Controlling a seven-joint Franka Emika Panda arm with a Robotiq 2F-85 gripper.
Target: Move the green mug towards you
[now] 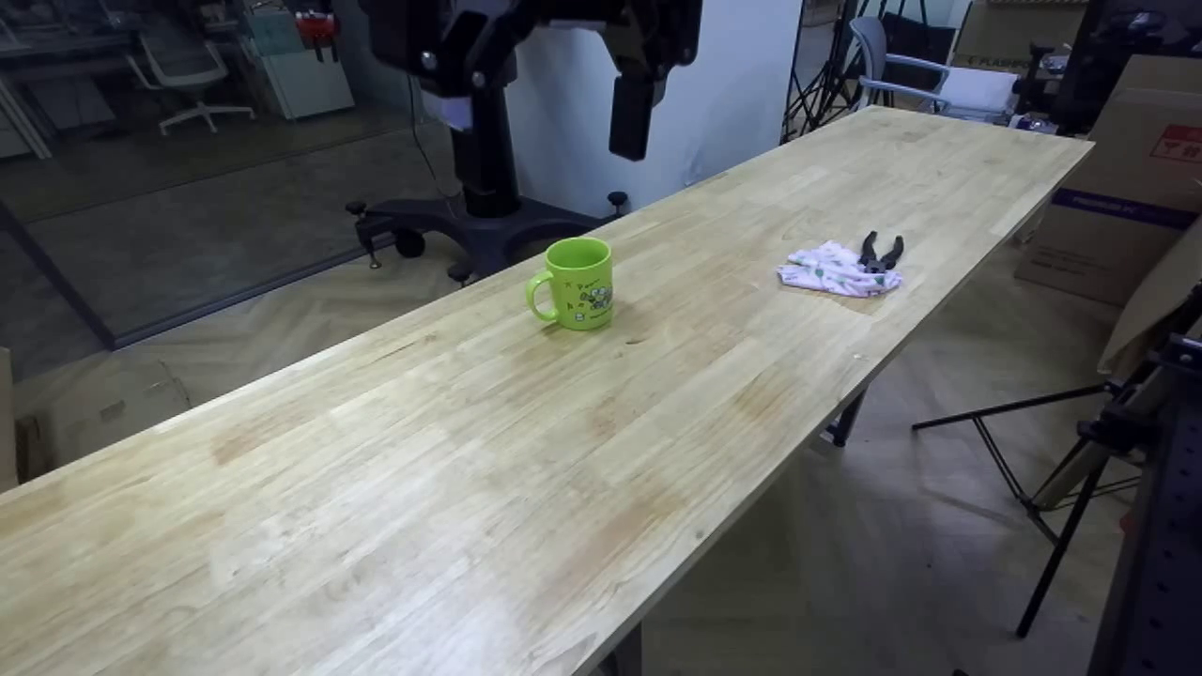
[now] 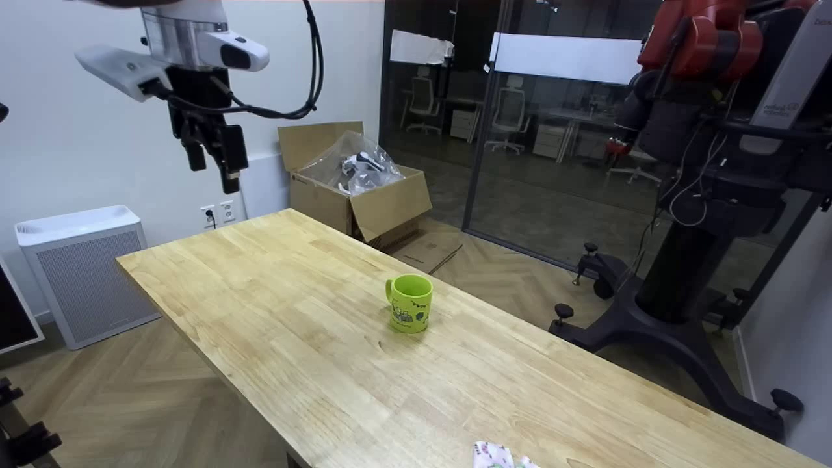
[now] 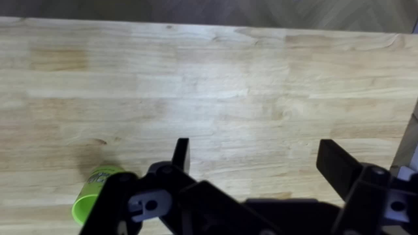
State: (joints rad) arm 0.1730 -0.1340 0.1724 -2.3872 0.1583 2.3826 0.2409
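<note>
Green mug (image 1: pixel 582 293): placed upright on the long wooden table (image 1: pixel 451 488), near the edge that is found at the mug's eleven o'clock in an exterior view. The gripper (image 3: pixel 254 145) is positioned above the table, well apart from the mug, which is seen between eight and nine o'clock of it in the wrist view, partly hidden by the gripper. The fingers (image 3: pixel 336 163) are spread wide; only table surface is seen between them, and nothing is grasped. The body is judged to be glazed ceramic, material not confirmed: moderately heavy, rigid, smooth enough to slip, liable to chip under a knock. The inside bottom is not shown, so contents cannot be ruled out and a level carry is advised. The handle (image 1: pixel 531 293) is shown at nine o'clock; with that datum, contact should be made across the body at twelve and six, at mid-height, with the handle avoided. A close fit is expected. If the span proves too narrow, the rim (image 1: pixel 578 268) should be pinched at three o'clock, with one finger inside and light force applied.
</note>
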